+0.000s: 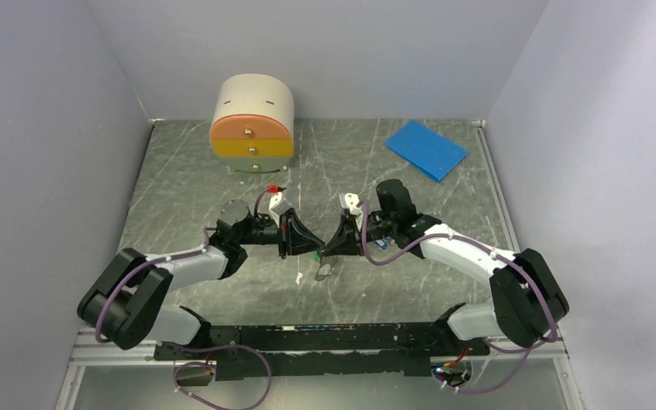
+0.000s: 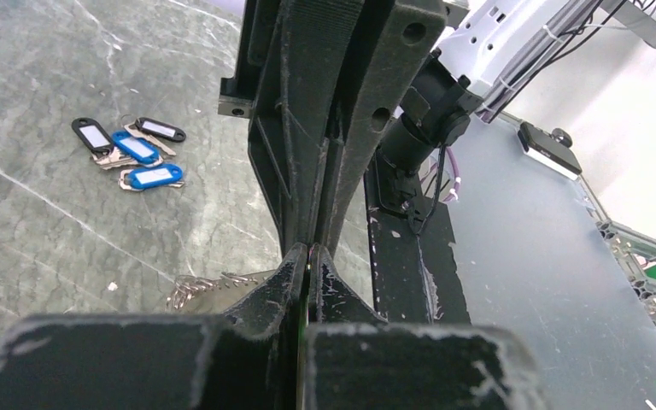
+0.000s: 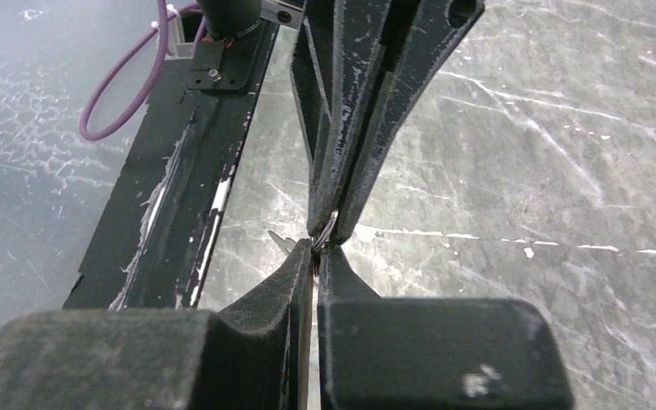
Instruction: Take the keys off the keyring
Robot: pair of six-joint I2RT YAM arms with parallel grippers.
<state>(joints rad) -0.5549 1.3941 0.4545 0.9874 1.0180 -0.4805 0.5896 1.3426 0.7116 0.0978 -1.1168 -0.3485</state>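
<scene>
My two grippers meet tip to tip above the middle of the table. The left gripper [image 1: 312, 253] [image 2: 308, 249] is shut, and a thin green sliver of the keys [image 2: 305, 299] [image 1: 317, 254] shows between its jaws. The right gripper [image 1: 325, 249] [image 3: 317, 248] is shut on the keyring [image 3: 326, 227], whose silvery wire coils show right at its tips. A grey loop of the keyring [image 1: 325, 272] hangs below the tips. In the left wrist view chain-like coils [image 2: 201, 286] stick out left of my fingers. Most of the green tag is hidden by the jaws.
Loose keys with blue and black tags [image 2: 132, 149] [image 1: 382, 243] lie on the marble table by the right arm. A drawer unit [image 1: 252, 124] stands at the back left and a blue pad [image 1: 425, 149] at the back right. A black rail [image 1: 325, 337] runs along the near edge.
</scene>
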